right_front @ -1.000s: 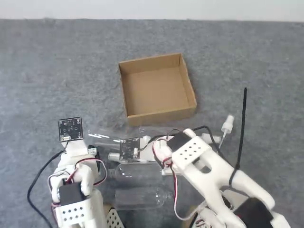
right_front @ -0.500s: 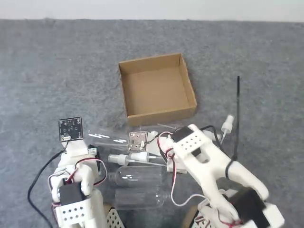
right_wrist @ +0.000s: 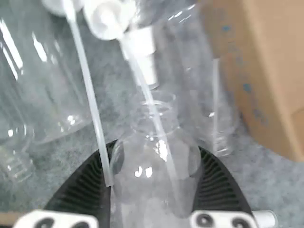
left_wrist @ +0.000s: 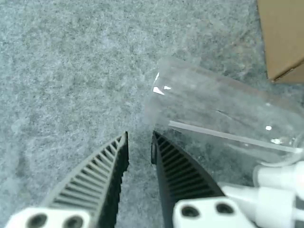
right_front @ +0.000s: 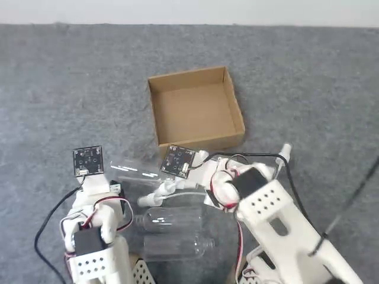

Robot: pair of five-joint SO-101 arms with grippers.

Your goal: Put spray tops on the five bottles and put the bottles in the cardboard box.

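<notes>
The grey counter (right_front: 65, 77) carries everything. The cardboard box (right_front: 195, 109) sits upright on it with its top open, and every place below is taken from it.

The right arm (right_front: 278, 207) rises on the robot's side of the box, and the left arm (right_front: 92, 242) stands farther from the box, off toward its left corner.

The right claw (right_wrist: 156, 154) is just short of the box's near wall. It is clamped around the shoulders of a clear held bottle (right_wrist: 154, 137), whose neck is uncapped and points roughly along that wall.

The left claw (left_wrist: 137, 147) has its fingers narrowly apart with only bare counter between them. It is just short of the base of a lying bottle (left_wrist: 223, 114), which rests on its side close to the box's near-left corner.

Two more bottles lie side by side farther from the box than both claws — an upper bottle (right_front: 172, 218) and a lower bottle (right_front: 177, 245).

Two white spray tops lie between the box and that pair. The thin tube of one crosses the held bottle's mouth — I cannot tell whether it is inside. A third spray top (right_front: 285, 151) lies off the box's near-right corner.
</notes>
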